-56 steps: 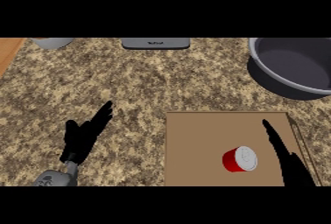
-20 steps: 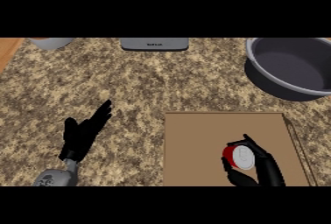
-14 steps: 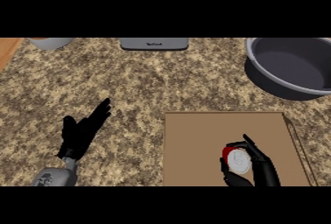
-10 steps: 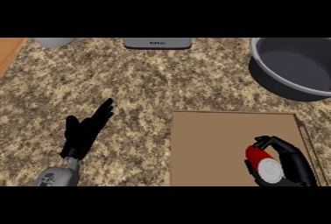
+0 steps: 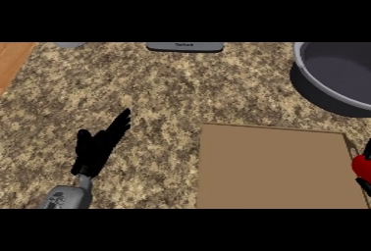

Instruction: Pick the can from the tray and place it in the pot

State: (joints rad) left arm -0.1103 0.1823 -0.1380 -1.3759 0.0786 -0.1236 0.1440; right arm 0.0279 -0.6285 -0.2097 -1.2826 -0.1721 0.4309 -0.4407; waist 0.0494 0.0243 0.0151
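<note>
The red can shows only as a sliver at the head view's right edge, beside the right rim of the brown tray. My right hand is mostly cut off by that edge; black fingers curl above and below the can. The grey pot stands at the upper right, beyond the tray, its inside dark. My left hand rests open on the counter at the lower left, fingers pointing up and to the right, holding nothing.
A speckled stone counter fills the view, with a wooden strip at its upper left. A flat grey device and a grey object lie along the far edge.
My right hand closed round the can on the tray and carried it right, to the view's edge. The view has shifted, so pot and tray sit further right. The left hand stays put.
</note>
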